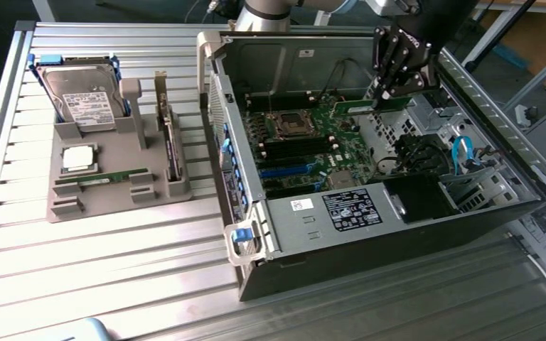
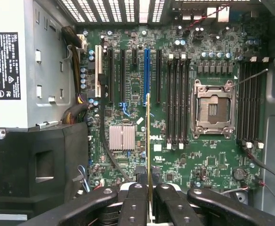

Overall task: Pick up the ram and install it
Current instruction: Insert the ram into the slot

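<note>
Exterior view. Clamped on the ram [image 1: 354, 107] with the fingers [image 1: 387, 89], up inside the open computer case [image 1: 349, 263], just to the exterior view's right of the processor socket [image 1: 287, 122] and raised above it. Held with the long axis roughly level, running across the green circuit board [image 1: 325, 153] rather than pointing down at it. Reaching in from above the case, wrist close to vertical, fingers aimed at the board. Well to the exterior view's left of the socket, outside the case on the worktop [image 1: 111, 284]: a grey holder [image 1: 65, 206] with a hard drive [image 1: 79, 96] standing in it.

Wrist view. Looking straight down along the fingers [image 2: 136, 197] onto the board. Ram [image 2: 149, 132] seen edge-on as a thin pale line, pinched tight between them, apparently clear of the board and seated in no slot. Long axis parallel to the four black memory slots [image 2: 177, 101] just beside the socket [image 2: 214, 110]. Offset sideways from that bank, on the side away from the socket, nearly in line with the long blue slot [image 2: 145, 75]. By the look of it, already squared to the slots and set apart from them across its thin side, along its long axis and in height. Second bank of slots [image 2: 250, 103] on the socket's far side, well apart from the ram
</note>
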{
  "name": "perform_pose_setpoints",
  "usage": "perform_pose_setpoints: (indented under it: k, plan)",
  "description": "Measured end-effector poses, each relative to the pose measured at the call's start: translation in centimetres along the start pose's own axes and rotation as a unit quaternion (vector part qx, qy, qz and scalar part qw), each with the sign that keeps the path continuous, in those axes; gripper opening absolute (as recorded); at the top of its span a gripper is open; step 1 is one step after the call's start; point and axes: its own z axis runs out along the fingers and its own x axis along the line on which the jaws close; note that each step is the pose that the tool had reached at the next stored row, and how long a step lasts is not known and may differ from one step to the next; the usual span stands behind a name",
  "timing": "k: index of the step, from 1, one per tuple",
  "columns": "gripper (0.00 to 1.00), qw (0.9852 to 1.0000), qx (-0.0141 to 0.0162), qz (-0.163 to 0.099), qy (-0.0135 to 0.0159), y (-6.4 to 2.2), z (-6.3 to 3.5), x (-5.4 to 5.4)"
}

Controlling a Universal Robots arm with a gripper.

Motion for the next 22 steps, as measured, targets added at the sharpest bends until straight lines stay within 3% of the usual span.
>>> perform_pose_setpoints:
  k: [22]
  plan:
    - [0.13,1.0000,0.0000,0.000,0.0000,0.01,1.30,0.0]
